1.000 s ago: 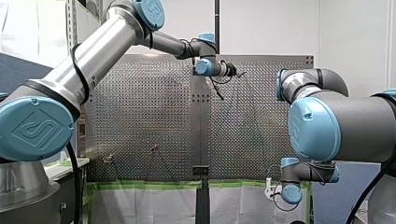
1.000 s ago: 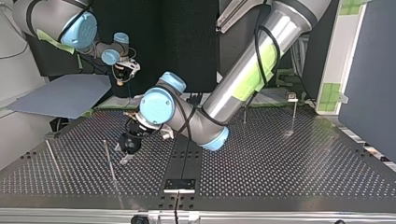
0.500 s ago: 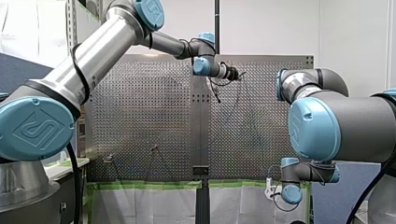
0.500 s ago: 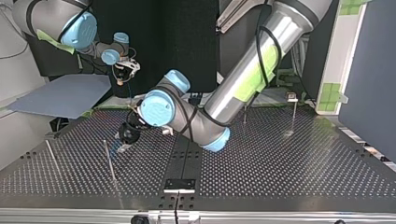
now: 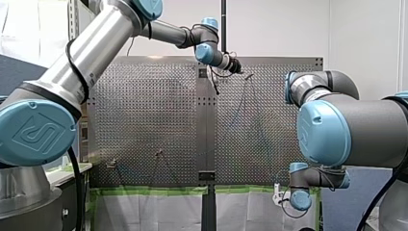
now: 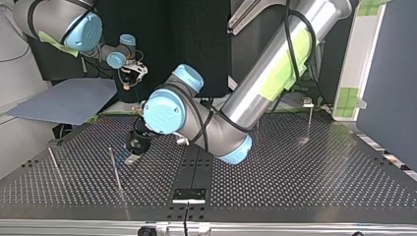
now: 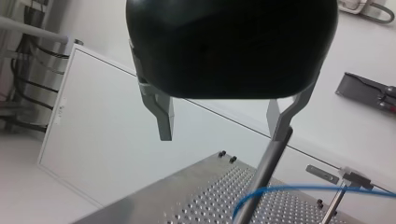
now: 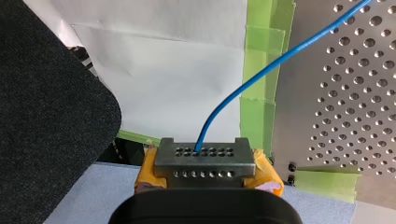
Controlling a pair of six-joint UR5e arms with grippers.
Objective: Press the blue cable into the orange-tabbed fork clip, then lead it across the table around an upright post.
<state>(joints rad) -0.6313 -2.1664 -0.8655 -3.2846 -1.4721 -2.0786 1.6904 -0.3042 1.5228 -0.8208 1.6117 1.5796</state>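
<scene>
Left wrist view: left gripper (image 7: 223, 136) with jaws apart and empty, one finger seemingly touching the upright post (image 7: 264, 172), blue cable (image 7: 299, 189) curving round that post; right gripper (image 8: 204, 156) clamped on the cable well away from the post; risk: finger nudges post, cable slips off

The only mark that can be made out is an embossed emblem on the big blue joint caps (image 5: 36, 132) of both my arms in the front view: a rounded square holding a bent figure (it looks much like an S). No words, numbers or labels are legible anywhere else.
</scene>
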